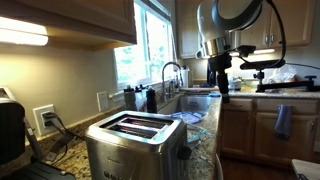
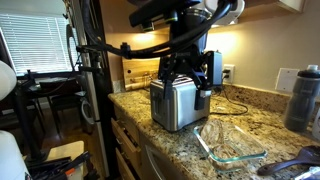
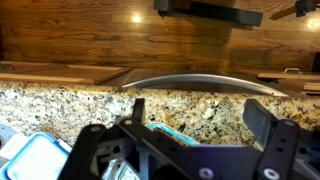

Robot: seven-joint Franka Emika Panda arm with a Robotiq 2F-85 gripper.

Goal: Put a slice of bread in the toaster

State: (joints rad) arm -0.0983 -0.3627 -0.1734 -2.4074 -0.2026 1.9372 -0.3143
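The brushed-steel toaster [image 1: 135, 143] stands on the granite counter in both exterior views [image 2: 178, 102], with its two dark top slots empty. No slice of bread shows in any view. My gripper [image 1: 220, 82] hangs above the counter beyond the toaster, near the sink, and it appears over the toaster in an exterior view [image 2: 186, 66]. In the wrist view the gripper [image 3: 195, 125] has its fingers spread wide, with only granite and a teal-rimmed container [image 3: 165, 130] between them.
A clear glass dish [image 2: 232, 142] lies on the counter beside the toaster. A dark water bottle [image 2: 305, 95] stands at the counter's end. A black appliance [image 1: 10, 130] sits by the wall outlet. The sink faucet [image 1: 172, 72] is under the window.
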